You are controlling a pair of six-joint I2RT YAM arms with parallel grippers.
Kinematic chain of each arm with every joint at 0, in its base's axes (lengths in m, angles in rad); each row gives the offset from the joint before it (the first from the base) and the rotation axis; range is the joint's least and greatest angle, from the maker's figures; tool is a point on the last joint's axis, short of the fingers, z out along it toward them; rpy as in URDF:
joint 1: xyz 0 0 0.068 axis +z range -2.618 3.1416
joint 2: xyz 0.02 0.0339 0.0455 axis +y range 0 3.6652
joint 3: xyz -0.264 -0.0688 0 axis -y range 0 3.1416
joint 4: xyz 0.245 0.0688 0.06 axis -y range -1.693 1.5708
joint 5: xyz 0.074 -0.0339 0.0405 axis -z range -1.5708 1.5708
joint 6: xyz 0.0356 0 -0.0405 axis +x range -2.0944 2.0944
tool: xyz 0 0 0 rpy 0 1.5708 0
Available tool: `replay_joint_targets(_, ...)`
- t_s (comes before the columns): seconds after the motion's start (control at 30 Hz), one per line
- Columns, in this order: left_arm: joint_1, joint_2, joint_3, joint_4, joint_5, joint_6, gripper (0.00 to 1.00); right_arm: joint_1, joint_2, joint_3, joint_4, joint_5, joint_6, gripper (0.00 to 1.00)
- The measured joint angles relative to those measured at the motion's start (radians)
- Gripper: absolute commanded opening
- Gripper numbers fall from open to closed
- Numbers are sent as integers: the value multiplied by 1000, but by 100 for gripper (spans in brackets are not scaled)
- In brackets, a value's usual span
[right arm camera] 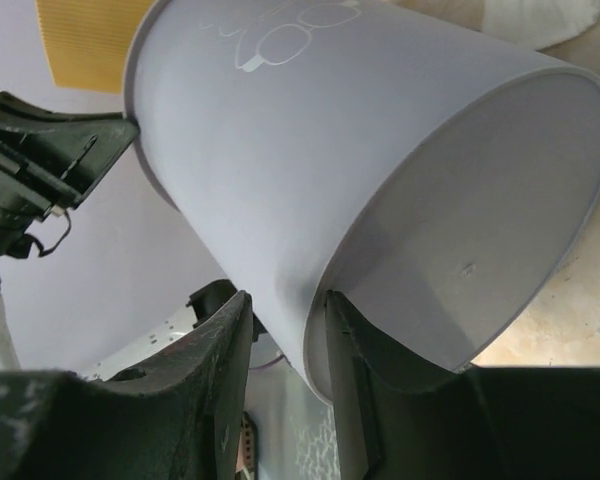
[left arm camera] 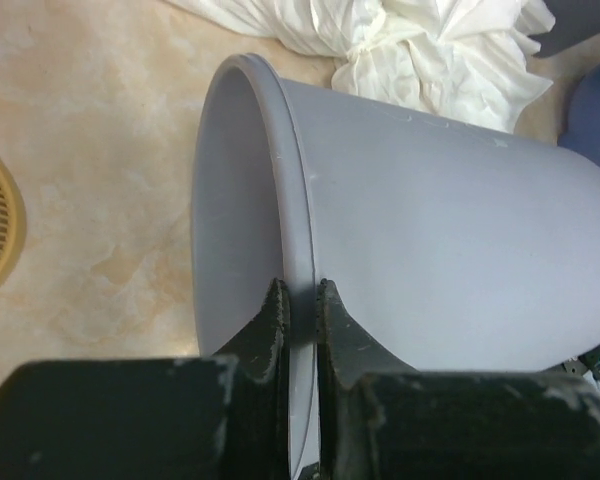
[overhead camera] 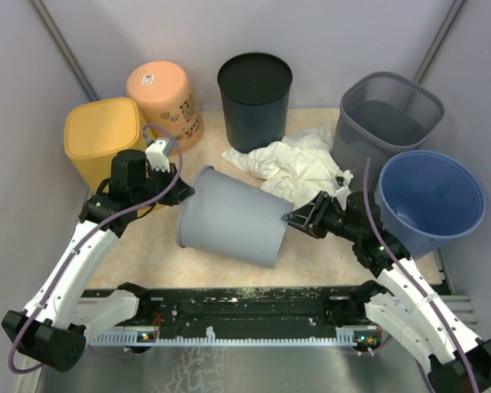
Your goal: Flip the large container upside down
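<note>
The large grey container [overhead camera: 229, 217] lies on its side between the two arms, open mouth to the left and base to the right. My left gripper [overhead camera: 182, 192] is shut on its mouth rim, one finger inside and one outside, as the left wrist view shows [left arm camera: 302, 300] on the container [left arm camera: 430, 220]. My right gripper [overhead camera: 290, 217] straddles the edge of the recessed base [right arm camera: 290, 310], closing on the container [right arm camera: 310, 140]. The container looks held slightly off the table.
A yellow bin [overhead camera: 102, 135] and an upturned orange bucket [overhead camera: 164, 98] stand back left. A black bin [overhead camera: 254, 94] stands at the back middle. A grey mesh bin [overhead camera: 385, 115] and a blue bin [overhead camera: 430, 201] stand on the right. A white cloth [overhead camera: 295, 164] lies behind the container.
</note>
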Motion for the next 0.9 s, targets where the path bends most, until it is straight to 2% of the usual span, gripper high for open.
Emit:
replay_joint_targets(0.27,16,14,-37,123,-32,-5,0,-1,0,98,16,-42,-17,33)
replay_joint_targets(0.5,19,56,-67,201,-47,-31,0,8,30,190,161,-93,-13,33)
replay_joint_targets(0.67,-7,99,-117,179,-6,-64,0,84,103,260,266,-101,-35,33)
replay_joint_targets(0.9,-10,125,-196,155,8,-106,0,224,253,274,341,-67,-94,33)
